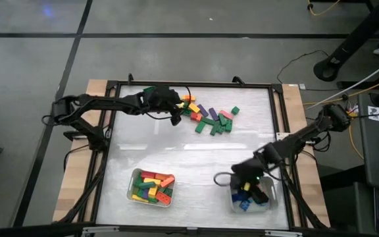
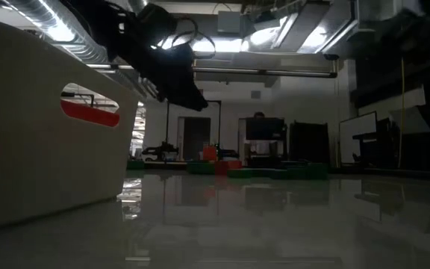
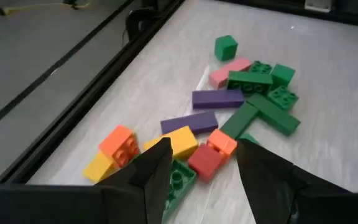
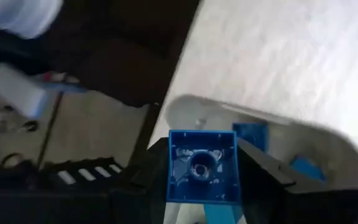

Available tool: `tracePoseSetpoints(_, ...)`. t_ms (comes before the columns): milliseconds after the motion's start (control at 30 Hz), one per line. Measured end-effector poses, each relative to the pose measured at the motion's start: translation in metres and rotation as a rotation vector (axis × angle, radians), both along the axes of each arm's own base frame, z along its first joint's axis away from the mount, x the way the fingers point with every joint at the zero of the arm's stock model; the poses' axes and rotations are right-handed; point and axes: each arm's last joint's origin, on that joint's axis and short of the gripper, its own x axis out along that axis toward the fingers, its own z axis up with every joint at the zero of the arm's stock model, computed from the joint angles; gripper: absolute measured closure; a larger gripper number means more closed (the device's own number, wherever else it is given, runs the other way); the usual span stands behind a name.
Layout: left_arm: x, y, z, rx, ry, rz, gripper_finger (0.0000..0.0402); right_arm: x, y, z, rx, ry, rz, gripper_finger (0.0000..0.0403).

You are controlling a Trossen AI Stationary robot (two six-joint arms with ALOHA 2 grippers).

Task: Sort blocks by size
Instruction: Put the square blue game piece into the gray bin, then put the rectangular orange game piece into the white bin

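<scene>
The right gripper (image 4: 202,171) is clenching a small blue block (image 4: 201,167) between its fingers above the right tray (image 1: 273,203) — while the left gripper (image 3: 199,168) is hovering with fingers parted, just over the loose blocks (image 1: 210,116) heaped at the table's far side.
</scene>
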Motion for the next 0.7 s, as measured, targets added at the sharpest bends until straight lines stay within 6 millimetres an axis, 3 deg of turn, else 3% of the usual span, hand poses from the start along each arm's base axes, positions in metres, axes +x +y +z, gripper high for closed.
tracePoseSetpoints(267, 0.013, 0.017, -0.012, 0.096, -0.056, -0.032, 0.0233, -0.014, 0.015, -0.005, -0.154, 0.064, -0.273, 0.0215)
tracePoseSetpoints(533, 0.02, 0.046, -0.034, 0.093, -0.04, -0.029, 0.0233, -0.018, 0.016, -0.009, -0.173, 0.126, -0.309, 0.0163)
tracePoseSetpoints(700, 0.027, 0.061, -0.033, 0.124, -0.03, -0.056, 0.0233, -0.019, 0.016, -0.009, -0.182, 0.126, -0.312, 0.0155)
